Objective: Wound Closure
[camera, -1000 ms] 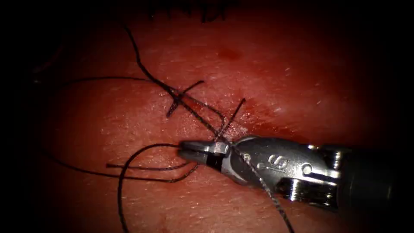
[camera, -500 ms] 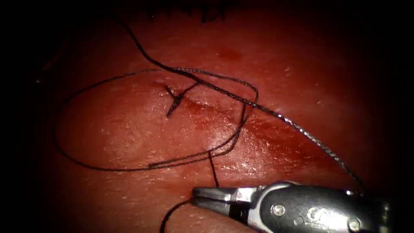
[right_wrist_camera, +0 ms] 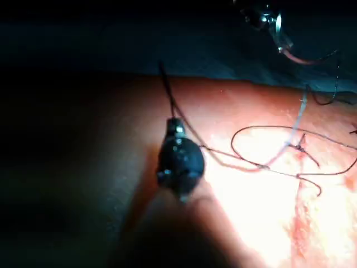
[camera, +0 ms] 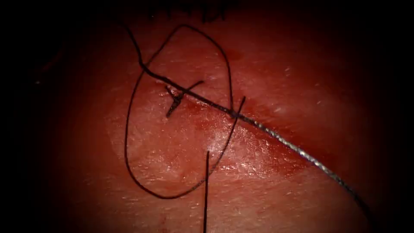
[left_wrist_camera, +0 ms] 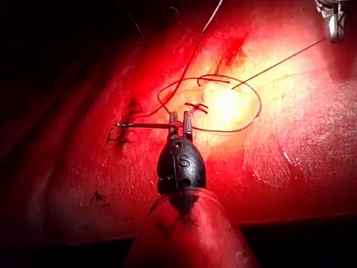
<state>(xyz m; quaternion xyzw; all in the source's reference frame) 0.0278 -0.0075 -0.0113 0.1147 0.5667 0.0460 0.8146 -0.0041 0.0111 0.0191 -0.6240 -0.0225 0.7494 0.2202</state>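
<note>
On the tissue point(camera: 302, 77) the right tool point(right_wrist_camera: 176, 127), jaws closed on the thread point(camera: 276, 138), has pulled away, so the strand is tight and the loop narrower; the left tool point(left_wrist_camera: 180, 118) grips what seems the needle point(left_wrist_camera: 142, 125), outside the tissue.

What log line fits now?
left tool: holds needle end | right tool: holds thread | needle outside tissue, seemingly | thread loop around stitch

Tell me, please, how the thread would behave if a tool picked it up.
Probably floppy: the thread lies in a slack loop on the tissue. Likely light: it straightens where it runs taut toward the right tool, which seems to hold it. The left tool's hold is unclear.
</note>
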